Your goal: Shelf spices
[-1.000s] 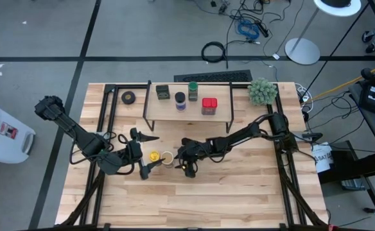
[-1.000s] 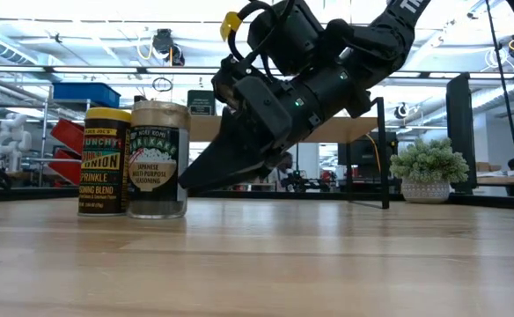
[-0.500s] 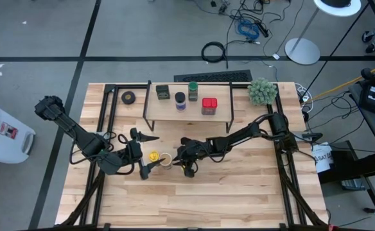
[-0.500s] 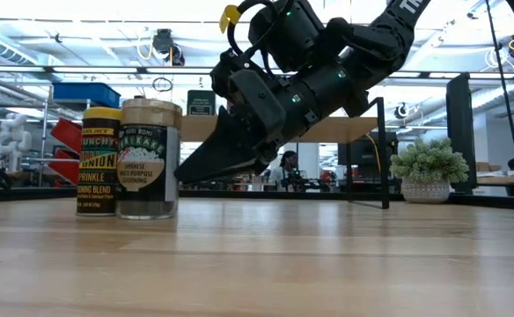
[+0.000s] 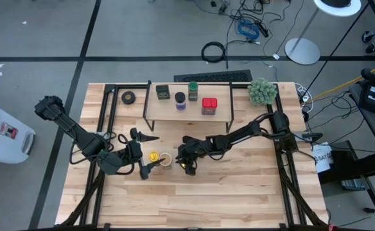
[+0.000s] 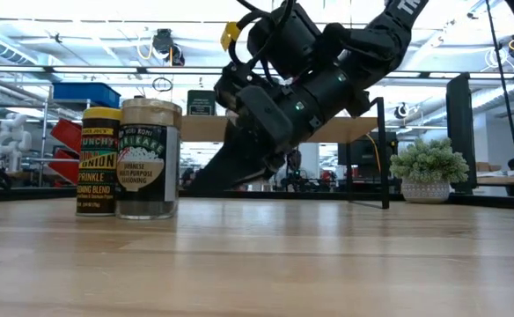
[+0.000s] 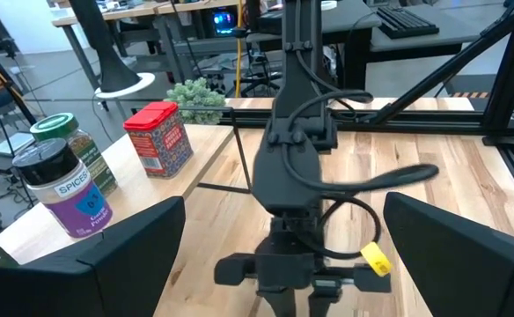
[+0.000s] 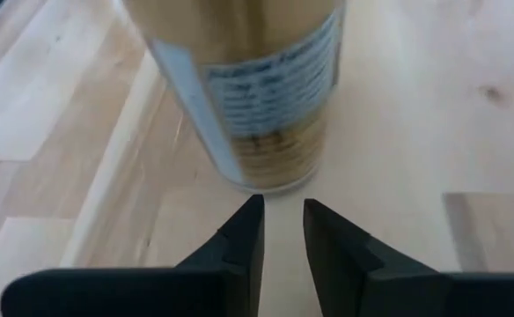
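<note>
Pincer fingers of the right pincer (image 8: 282, 231) are seen nearly closed on nothing, just short of the tan-lidded jar (image 5: 166, 158), which is stood on the counter (image 5: 239, 192) beside the yellow-lidded jar (image 5: 154, 156).

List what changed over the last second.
The right gripper closed its fingers almost together on nothing, just short of the tan-lidded jar. That jar slid slightly toward the yellow-lidded jar and turned. Unchanged: the left gripper, fingers open, and everything on the shelf.
</note>
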You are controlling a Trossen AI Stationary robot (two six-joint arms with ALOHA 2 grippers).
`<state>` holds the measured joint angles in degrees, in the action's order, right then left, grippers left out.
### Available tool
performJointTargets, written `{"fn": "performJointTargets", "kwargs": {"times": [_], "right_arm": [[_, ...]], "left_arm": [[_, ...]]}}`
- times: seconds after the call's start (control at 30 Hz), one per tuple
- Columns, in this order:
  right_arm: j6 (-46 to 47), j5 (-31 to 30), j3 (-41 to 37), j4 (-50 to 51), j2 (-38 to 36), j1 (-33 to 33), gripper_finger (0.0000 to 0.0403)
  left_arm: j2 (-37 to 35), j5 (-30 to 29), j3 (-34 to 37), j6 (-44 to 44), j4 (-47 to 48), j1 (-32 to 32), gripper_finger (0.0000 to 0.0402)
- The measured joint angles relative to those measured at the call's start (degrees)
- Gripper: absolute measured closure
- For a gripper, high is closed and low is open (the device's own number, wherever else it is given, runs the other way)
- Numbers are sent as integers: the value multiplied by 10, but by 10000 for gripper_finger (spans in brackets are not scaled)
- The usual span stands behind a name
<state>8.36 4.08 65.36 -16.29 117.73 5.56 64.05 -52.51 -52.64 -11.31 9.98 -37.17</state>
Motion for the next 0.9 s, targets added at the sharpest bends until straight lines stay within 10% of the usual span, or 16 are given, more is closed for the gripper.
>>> {"fn": "performJointTargets", "kwargs": {"times": [0.9], "right_arm": [[-120,-236,0,424,-424,-2,331]], "left_arm": [[0,-2,0,1,11,1,4]]}}
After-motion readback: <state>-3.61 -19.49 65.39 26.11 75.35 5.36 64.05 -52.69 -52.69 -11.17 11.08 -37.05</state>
